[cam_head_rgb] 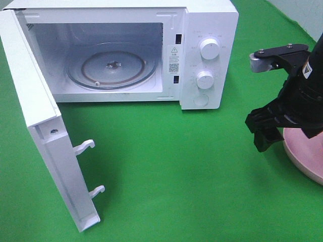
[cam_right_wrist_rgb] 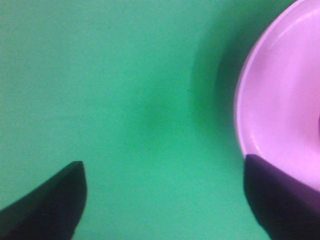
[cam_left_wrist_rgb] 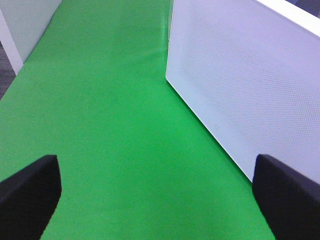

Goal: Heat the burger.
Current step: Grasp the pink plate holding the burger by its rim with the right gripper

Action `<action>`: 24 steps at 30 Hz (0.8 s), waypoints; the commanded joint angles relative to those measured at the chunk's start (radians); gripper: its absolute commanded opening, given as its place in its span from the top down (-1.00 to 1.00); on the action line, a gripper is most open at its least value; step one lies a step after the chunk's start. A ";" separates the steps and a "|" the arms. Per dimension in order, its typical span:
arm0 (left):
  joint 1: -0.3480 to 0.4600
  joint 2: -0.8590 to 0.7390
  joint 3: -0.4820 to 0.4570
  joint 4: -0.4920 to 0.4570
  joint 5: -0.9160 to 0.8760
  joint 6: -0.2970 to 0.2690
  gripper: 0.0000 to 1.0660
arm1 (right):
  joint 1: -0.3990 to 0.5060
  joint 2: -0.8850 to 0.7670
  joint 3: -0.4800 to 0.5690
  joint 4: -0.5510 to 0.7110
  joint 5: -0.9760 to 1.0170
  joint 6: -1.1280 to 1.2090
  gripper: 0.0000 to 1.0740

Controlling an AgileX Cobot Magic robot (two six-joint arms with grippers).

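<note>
The burger does not show in any view. A pink plate [cam_head_rgb: 304,157] sits at the right edge of the green cloth, mostly covered by my right arm. My right gripper [cam_head_rgb: 265,137] hangs low at the plate's left rim, open, with nothing between its fingers. In the right wrist view the right gripper [cam_right_wrist_rgb: 162,165] stands wide, one finger over the rim of the pink plate [cam_right_wrist_rgb: 280,100] and the other over bare cloth. My left gripper [cam_left_wrist_rgb: 155,160] is open and empty above green cloth; it is outside the exterior high view.
The white microwave [cam_head_rgb: 207,30] stands at the back with its door [cam_head_rgb: 35,116] swung wide toward the front left. Its glass turntable [cam_head_rgb: 112,65] is bare. The left wrist view shows a white dotted panel [cam_left_wrist_rgb: 250,75] close beside the left gripper.
</note>
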 commanded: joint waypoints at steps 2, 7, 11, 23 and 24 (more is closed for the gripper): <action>-0.004 -0.020 0.002 0.000 -0.010 -0.002 -0.81 | -0.054 -0.009 -0.008 -0.018 0.006 -0.050 -0.86; -0.004 -0.020 0.002 0.000 -0.010 -0.002 -0.81 | -0.120 -0.009 -0.008 -0.018 0.001 -0.099 -0.81; -0.004 -0.020 0.002 0.000 -0.010 -0.002 -0.81 | -0.170 -0.009 -0.008 -0.018 -0.012 -0.128 -0.78; -0.004 -0.020 0.002 0.000 -0.010 -0.002 -0.81 | -0.227 0.087 -0.008 -0.014 -0.082 -0.167 -0.72; -0.004 -0.020 0.002 0.000 -0.010 -0.002 -0.81 | -0.227 0.087 -0.008 -0.014 -0.082 -0.167 -0.72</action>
